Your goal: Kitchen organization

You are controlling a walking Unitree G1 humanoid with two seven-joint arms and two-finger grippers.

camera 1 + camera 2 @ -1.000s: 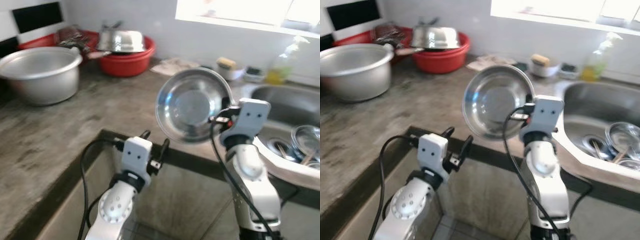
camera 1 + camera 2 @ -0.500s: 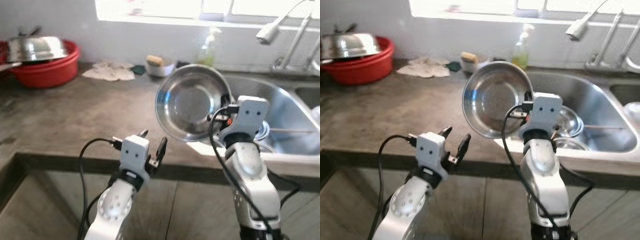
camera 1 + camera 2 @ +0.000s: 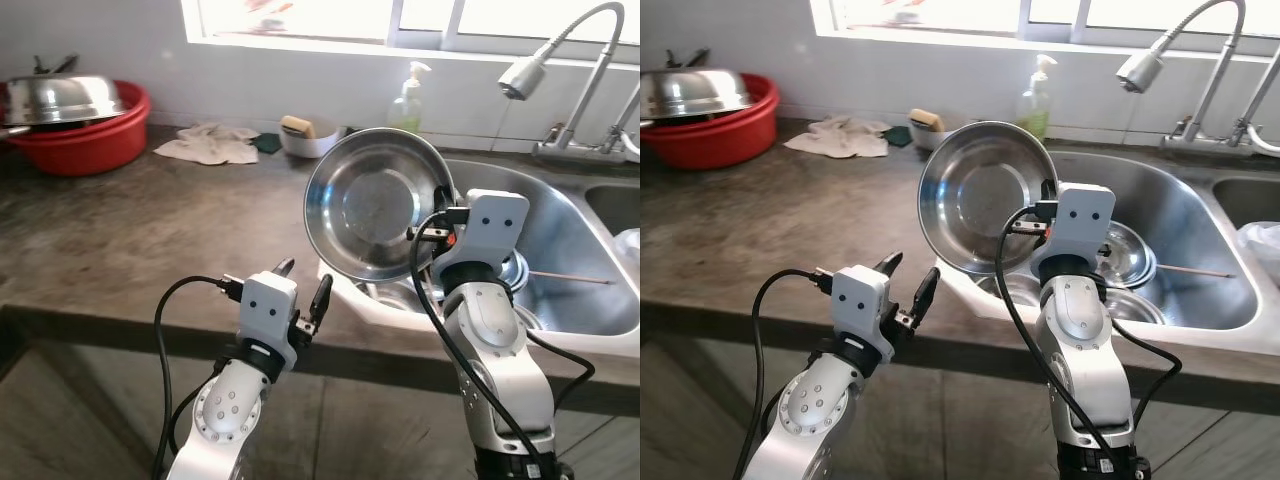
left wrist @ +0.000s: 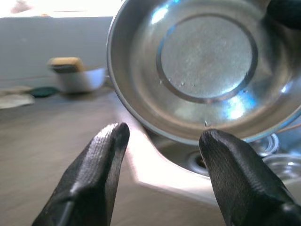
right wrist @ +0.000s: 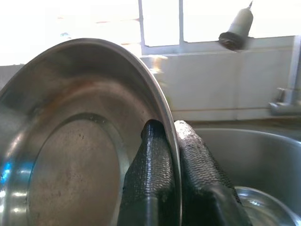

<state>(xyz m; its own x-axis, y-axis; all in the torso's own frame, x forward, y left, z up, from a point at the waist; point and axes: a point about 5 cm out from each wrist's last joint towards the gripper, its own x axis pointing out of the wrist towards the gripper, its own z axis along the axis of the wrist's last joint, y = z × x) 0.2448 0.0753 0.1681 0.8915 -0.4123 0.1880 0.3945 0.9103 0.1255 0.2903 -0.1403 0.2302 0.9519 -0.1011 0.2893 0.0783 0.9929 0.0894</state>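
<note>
Right jaws [image 5: 171, 141] pinch the steel bowl's [image 3: 372, 205] rim; left jaws [image 4: 160, 141] stand wide, empty.
Bowl held above the sink [image 3: 575, 235]; more dishes [image 3: 1130, 250] wait inside, so much is probably left.

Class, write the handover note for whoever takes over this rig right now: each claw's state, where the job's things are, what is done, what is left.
Right claw: shut on the rim of the round steel bowl, held on edge in the air, beside the steel sink.
Left claw: open, holding nothing, at the counter's front edge.
Done: bowl is in hand.
Left: set it down; more steel dishes lie in the sink.
</note>
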